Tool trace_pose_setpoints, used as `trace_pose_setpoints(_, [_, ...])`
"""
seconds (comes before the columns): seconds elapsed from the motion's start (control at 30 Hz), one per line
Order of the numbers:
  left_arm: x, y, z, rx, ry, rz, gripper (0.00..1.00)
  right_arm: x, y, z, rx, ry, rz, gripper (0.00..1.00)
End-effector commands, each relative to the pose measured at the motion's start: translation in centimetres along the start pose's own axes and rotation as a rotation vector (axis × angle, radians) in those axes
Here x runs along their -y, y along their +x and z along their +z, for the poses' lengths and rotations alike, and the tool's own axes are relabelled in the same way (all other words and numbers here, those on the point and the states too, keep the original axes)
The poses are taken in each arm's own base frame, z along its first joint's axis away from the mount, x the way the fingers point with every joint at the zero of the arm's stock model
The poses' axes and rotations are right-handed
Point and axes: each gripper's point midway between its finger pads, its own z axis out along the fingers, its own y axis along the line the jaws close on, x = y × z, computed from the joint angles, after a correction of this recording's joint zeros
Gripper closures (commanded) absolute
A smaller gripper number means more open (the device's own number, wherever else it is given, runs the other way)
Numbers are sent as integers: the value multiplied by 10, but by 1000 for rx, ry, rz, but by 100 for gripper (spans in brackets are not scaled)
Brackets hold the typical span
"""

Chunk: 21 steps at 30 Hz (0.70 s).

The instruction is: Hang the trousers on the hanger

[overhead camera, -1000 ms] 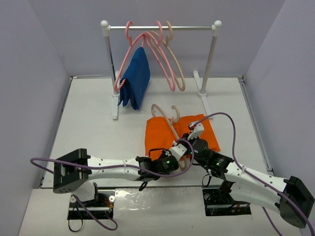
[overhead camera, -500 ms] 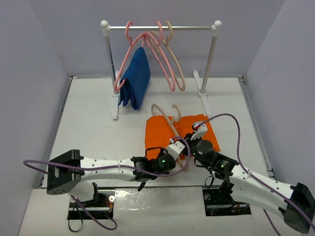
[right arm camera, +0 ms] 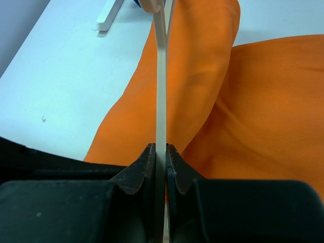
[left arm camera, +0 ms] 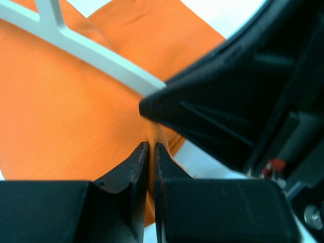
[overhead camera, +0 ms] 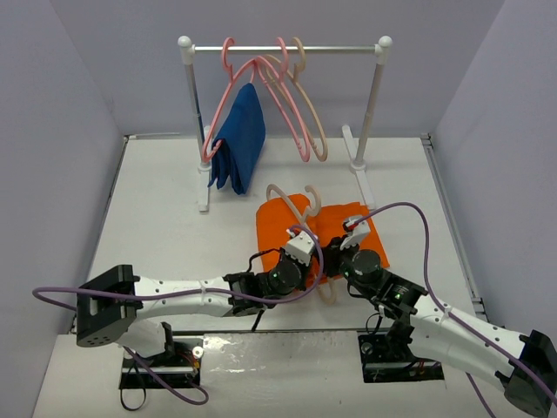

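Out in front of the clothes rack, the white table carries the trousers, a folded orange heap nearer the rack's right post than its left. Above them is the hanger, hook pointing back toward the rack. It is held up off the table, with no cloth draped over it yet.

Now the small stuff. The right gripper is clamped tight on the hanger's thin cream bar. The left gripper, right beside it on the side away from the rack, has its jaws pinched together on a thin ridge of orange cloth.

We read this as the start of the threading step: one arm steadies the hanger, the other takes hold of fabric. Next, we reckon, the left must draw that cloth up and feed it over the bar while the right holds firm. A pinch this thin could slip.
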Motion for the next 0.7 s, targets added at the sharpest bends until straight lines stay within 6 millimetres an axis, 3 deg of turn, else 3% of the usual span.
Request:
trace_pose_setpoints(0.0, [19, -46, 15, 160, 61, -106, 100, -28, -39, -4, 121, -101, 60, 100])
trace_pose_setpoints(0.17, [17, -43, 30, 187, 57, -159, 100, -25, -37, -6, 126, -100, 69, 100])
trace_pose_setpoints(0.27, [18, -37, 36, 188, 65, -173, 93, -24, -35, -6, 125, -99, 72, 100])
trace_pose_setpoints(0.43, [14, -36, 26, 181, 64, -202, 48, -19, -31, -5, 123, -82, 68, 100])
trace_pose_setpoints(0.57, [-1, -39, 14, 161, 13, -207, 33, -15, -24, -3, 118, -69, 66, 100])
trace_pose_setpoints(0.67, [-8, -40, 4, 148, 2, -229, 27, -13, -20, -1, 110, -63, 64, 100])
